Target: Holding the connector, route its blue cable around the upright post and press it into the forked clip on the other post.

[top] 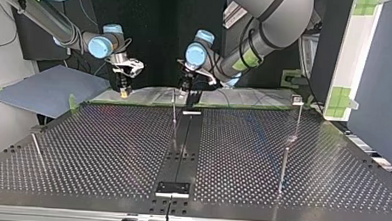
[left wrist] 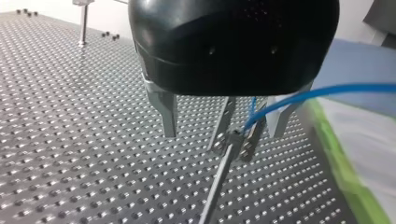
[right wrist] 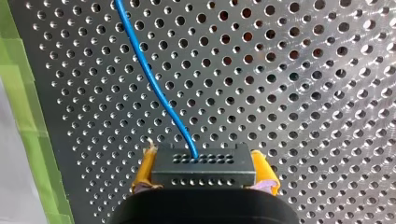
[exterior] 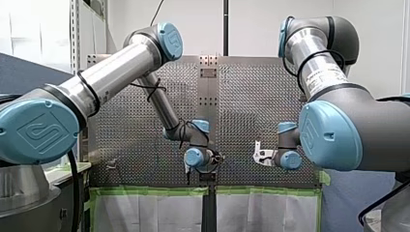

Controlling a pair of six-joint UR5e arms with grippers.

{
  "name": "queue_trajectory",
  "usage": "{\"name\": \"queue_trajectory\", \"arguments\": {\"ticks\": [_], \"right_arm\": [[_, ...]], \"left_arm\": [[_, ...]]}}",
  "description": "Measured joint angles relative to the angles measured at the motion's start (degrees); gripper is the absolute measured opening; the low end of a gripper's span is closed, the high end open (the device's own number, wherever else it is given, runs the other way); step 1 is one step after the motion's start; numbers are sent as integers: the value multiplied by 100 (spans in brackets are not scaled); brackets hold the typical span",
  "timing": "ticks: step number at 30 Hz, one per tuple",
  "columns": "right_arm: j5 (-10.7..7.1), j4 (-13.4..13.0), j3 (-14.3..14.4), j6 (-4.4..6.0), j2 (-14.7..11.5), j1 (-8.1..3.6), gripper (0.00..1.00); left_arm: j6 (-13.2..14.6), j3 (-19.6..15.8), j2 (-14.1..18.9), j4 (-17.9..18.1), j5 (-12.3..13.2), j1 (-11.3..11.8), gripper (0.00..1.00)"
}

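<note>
Connector — dark, hole-dotted block, thin blue cable — between clamped yellow right fingers; left fingers apart

Blue cable cut off by the right wrist view's edge — post and clip outside that view.

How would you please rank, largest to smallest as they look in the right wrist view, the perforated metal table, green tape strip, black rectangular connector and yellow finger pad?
1. perforated metal table
2. green tape strip and black rectangular connector: about alike, and the connector sits nearer the camera, so unranked
3. yellow finger pad
</note>
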Motion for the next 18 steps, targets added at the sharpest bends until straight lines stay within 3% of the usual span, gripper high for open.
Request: {"name": "queue_trajectory", "arguments": {"ticks": [10,18], "right_arm": [[0,14,1,0,-3,-2,0],[0,42,-2,-1,-5,-15,0]], "left_arm": [[25,-131,5,-38,47,-40,94],[63,-136,9,36,228,-133,94]]}}
